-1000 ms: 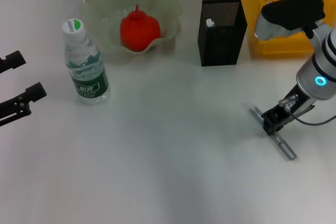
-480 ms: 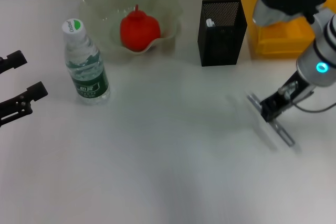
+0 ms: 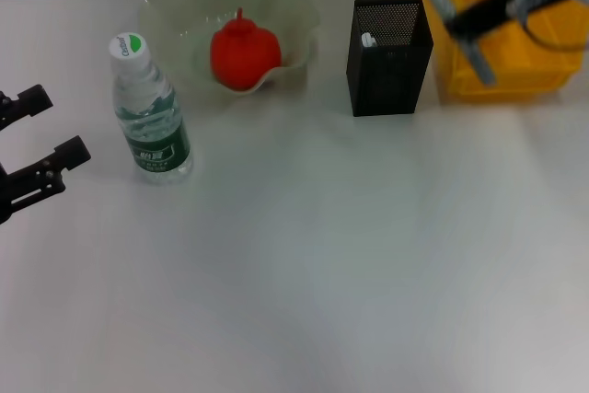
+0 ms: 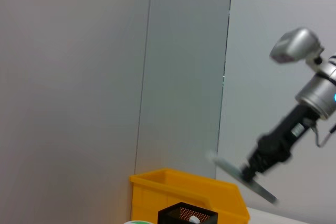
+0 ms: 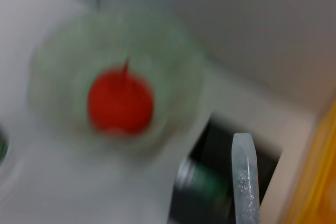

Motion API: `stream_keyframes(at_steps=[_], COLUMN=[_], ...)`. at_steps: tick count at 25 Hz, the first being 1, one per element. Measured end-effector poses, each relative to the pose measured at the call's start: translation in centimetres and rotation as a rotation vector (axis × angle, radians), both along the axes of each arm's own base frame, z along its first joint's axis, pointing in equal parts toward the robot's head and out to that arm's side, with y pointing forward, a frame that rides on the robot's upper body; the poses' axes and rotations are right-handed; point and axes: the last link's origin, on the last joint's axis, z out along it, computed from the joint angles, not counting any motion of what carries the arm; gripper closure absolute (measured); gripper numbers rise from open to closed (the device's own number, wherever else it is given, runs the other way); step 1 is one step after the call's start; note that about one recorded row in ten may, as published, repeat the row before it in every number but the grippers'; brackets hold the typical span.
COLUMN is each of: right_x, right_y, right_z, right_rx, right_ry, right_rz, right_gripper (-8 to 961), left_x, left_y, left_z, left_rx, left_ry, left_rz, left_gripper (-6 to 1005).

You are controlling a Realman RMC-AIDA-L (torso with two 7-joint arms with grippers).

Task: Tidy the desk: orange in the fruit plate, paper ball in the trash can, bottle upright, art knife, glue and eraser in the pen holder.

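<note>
The art knife point(image 3: 456, 20), a slim grey bar, is clamped crosswise in my right fingers point(image 3: 471, 17), raised in the air over the near left corner of the yellow trash can point(image 3: 515, 62) and just right of the black mesh pen holder point(image 3: 388, 57); the left wrist view shows it tilted above both containers point(image 4: 242, 176). A white object lies inside the pen holder. The orange point(image 3: 245, 55) rests in the pale green fruit plate point(image 3: 175, 6) at the far side of the counter point(image 3: 322, 255). The bottle point(image 3: 150, 112) stands upright, cap on, in front of the plate's left edge. My left fingers point(image 3: 32, 140) are spread apart and empty, hovering at the counter's left edge, beside the bottle but clear of it.
</note>
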Motion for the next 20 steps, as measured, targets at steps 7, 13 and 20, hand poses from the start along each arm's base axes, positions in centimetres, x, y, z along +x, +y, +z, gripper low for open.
stream_keyframes(at_steps=[7, 13, 20], right_x=[0.8, 3.7, 5.9], right_y=[1.7, 2.8, 3.0], right_z=[0.3, -2.0, -4.9], right_rx=[0.186, 0.198, 0.197], right_ry=[0.11, 0.216, 0.214], right_rz=[0.238, 0.34, 0.423], right_gripper=[840, 840, 841], left_x=[0.0, -0.2, -0.3], left_y=[0.0, 0.0, 0.0], left_z=[-0.5, -0.8, -0.8], left_rx=[0.016, 0.014, 0.019], left_ry=[-0.03, -0.051, -0.055], left_rz=[0.03, 0.051, 0.062], left_gripper=[186, 186, 186])
